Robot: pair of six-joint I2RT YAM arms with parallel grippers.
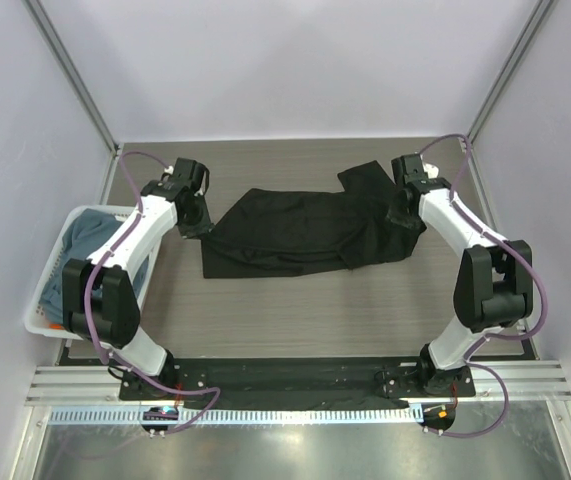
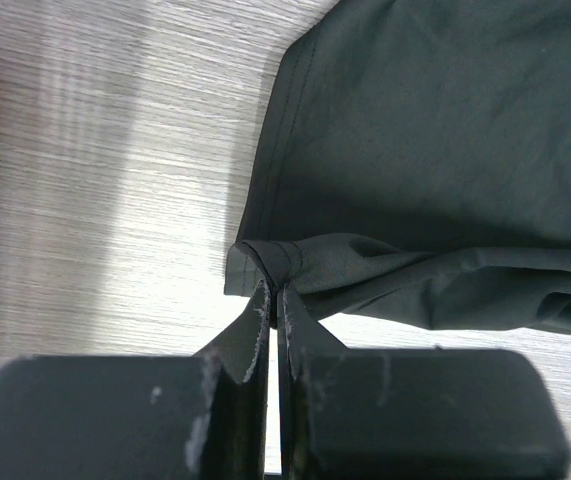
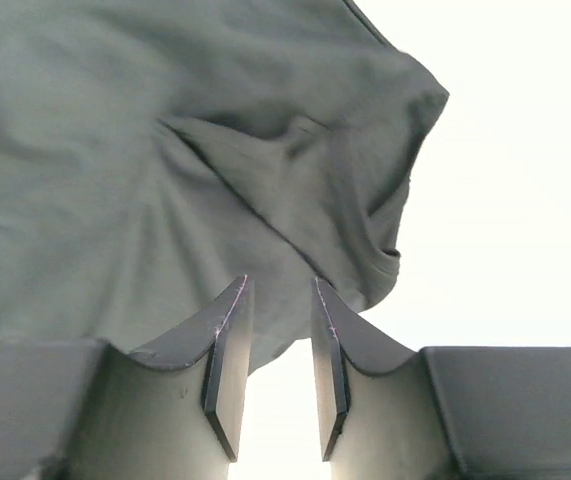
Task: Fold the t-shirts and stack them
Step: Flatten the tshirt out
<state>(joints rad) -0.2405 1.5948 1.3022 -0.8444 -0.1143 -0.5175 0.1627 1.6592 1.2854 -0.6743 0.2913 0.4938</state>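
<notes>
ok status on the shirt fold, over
Left gripper shut on black t-shirt edge. Right gripper open, cloth just beyond it. White basket stands apart, left of shirt.

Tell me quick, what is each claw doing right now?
Left gripper: shut, pinching a corner of the black t-shirt.
Right gripper: open, jaws apart, gripping nothing.
</notes>
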